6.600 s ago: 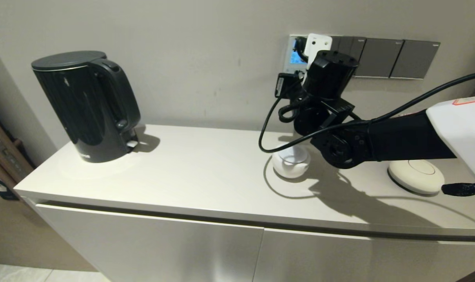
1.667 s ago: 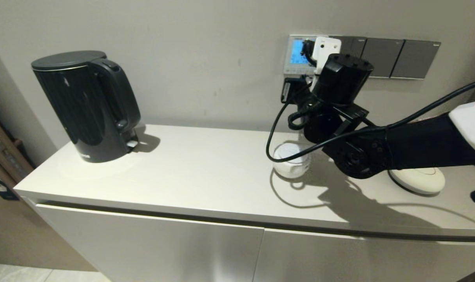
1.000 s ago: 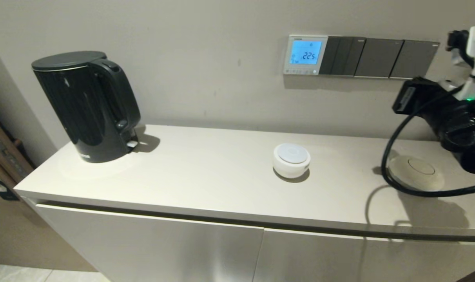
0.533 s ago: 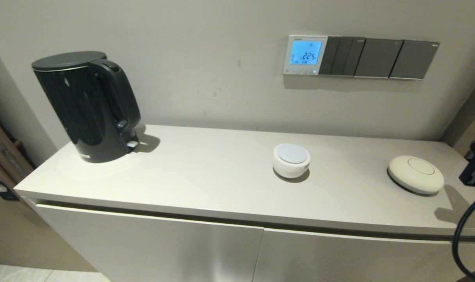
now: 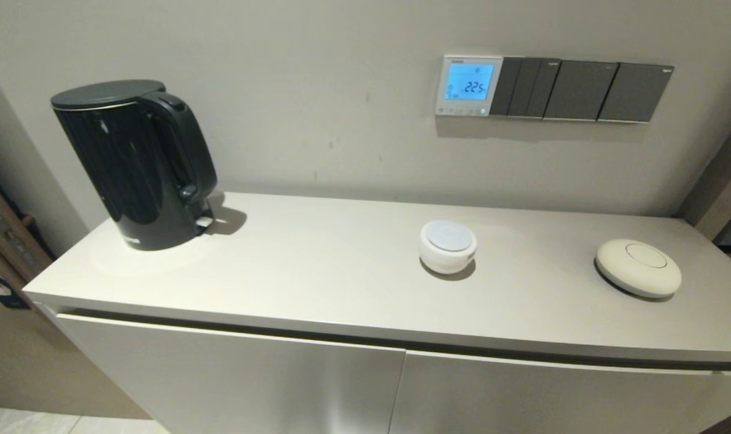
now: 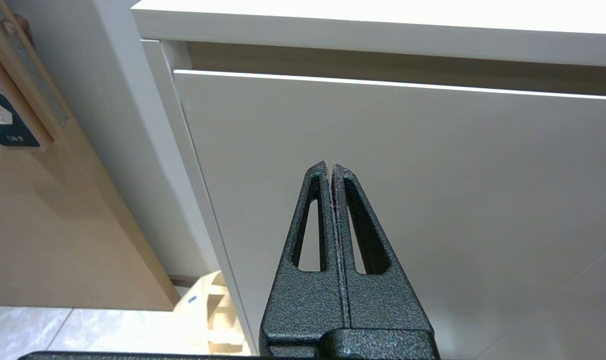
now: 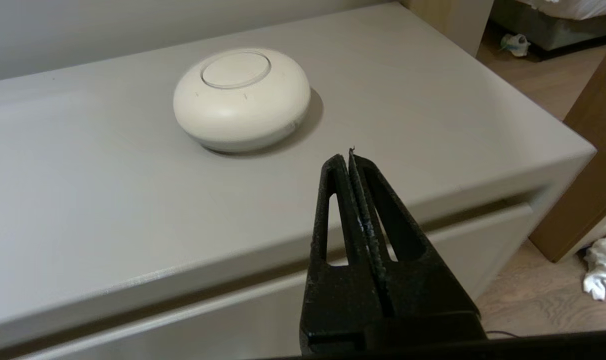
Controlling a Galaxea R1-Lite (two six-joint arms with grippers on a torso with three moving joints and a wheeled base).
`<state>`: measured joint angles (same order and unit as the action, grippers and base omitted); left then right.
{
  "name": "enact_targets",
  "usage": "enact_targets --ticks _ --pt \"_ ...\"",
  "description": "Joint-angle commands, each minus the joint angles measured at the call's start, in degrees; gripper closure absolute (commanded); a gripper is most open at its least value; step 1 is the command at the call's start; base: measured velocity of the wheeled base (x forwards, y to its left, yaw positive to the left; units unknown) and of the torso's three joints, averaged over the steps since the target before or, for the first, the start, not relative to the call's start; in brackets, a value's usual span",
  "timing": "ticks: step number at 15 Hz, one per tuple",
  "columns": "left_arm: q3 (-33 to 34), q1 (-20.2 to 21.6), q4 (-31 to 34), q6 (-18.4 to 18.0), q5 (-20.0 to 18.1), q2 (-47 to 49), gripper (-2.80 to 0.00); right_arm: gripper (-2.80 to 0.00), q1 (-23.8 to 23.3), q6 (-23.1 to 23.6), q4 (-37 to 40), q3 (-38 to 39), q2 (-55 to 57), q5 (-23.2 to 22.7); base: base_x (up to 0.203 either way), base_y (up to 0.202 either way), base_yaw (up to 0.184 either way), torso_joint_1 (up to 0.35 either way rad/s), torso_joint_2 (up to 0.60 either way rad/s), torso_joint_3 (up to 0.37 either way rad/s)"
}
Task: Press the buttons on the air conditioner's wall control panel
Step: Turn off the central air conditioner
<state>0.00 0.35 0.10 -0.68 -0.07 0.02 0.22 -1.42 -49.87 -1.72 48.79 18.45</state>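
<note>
The air conditioner's wall control panel is a small white-framed square on the wall, its screen lit blue and reading 22.5. Its row of tiny pale buttons runs along its lower edge. No arm shows in the head view. My right gripper is shut and empty, off the cabinet's front right corner, pointing over the top near a cream puck. My left gripper is shut and empty, parked low in front of the cabinet's door.
Dark grey switch plates adjoin the panel on its right. On the white cabinet top stand a black kettle at left, a small white round device below the panel, and the cream puck, also in the right wrist view.
My right arm has pulled away from the panel, swung right and down, and left the head view. The panel's lit screen and buttons are now uncovered.
</note>
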Motion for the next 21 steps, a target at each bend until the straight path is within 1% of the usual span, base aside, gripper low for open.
enact_targets --ticks 1,6,8,10,12,13,15,17,21 --pt "0.0 0.0 0.0 0.0 0.1 0.0 0.0 0.0 0.1 -0.6 3.8 1.4 -7.3 0.1 0.0 0.0 0.0 0.0 0.0 0.0" --pt "0.0 0.0 0.0 0.0 0.0 0.0 0.0 0.0 1.2 -2.1 25.1 1.8 -25.1 -0.7 0.0 0.0 0.0 0.0 0.0 0.0" --pt "0.0 0.0 0.0 0.0 0.0 0.1 0.0 0.0 1.7 -3.0 33.1 1.9 -28.5 -3.0 0.0 0.0 0.0 0.0 0.0 0.0" --pt "0.0 0.1 0.0 0.0 0.0 0.0 0.0 0.0 1.8 -3.2 37.9 1.9 -32.7 -6.4 0.0 0.0 0.0 0.0 0.0 0.0" --pt "0.0 0.0 0.0 0.0 0.0 0.1 0.0 0.0 1.2 -3.3 41.0 1.8 -36.8 -11.4 0.0 0.0 0.0 0.0 0.0 0.0" --pt "0.0 0.0 0.0 0.0 0.0 0.0 0.0 0.0 0.0 -3.4 41.8 1.8 -37.2 -13.1 0.0 0.0 0.0 0.0 0.0 0.0" --pt "0.0 0.0 0.0 0.0 0.0 0.0 0.0 0.0 -0.7 -4.1 44.2 1.8 -37.3 -16.9 0.0 0.0 0.0 0.0 0.0 0.0" --pt "0.0 0.0 0.0 0.0 0.0 0.0 0.0 0.0 -0.7 -4.3 48.5 1.8 -37.6 -17.3 0.0 0.0 0.0 0.0 0.0 0.0" --pt "0.0 0.0 0.0 0.0 0.0 0.0 0.0 0.0 -0.3 -3.7 48.8 1.8 -43.6 -17.4 0.0 0.0 0.0 0.0 0.0 0.0"
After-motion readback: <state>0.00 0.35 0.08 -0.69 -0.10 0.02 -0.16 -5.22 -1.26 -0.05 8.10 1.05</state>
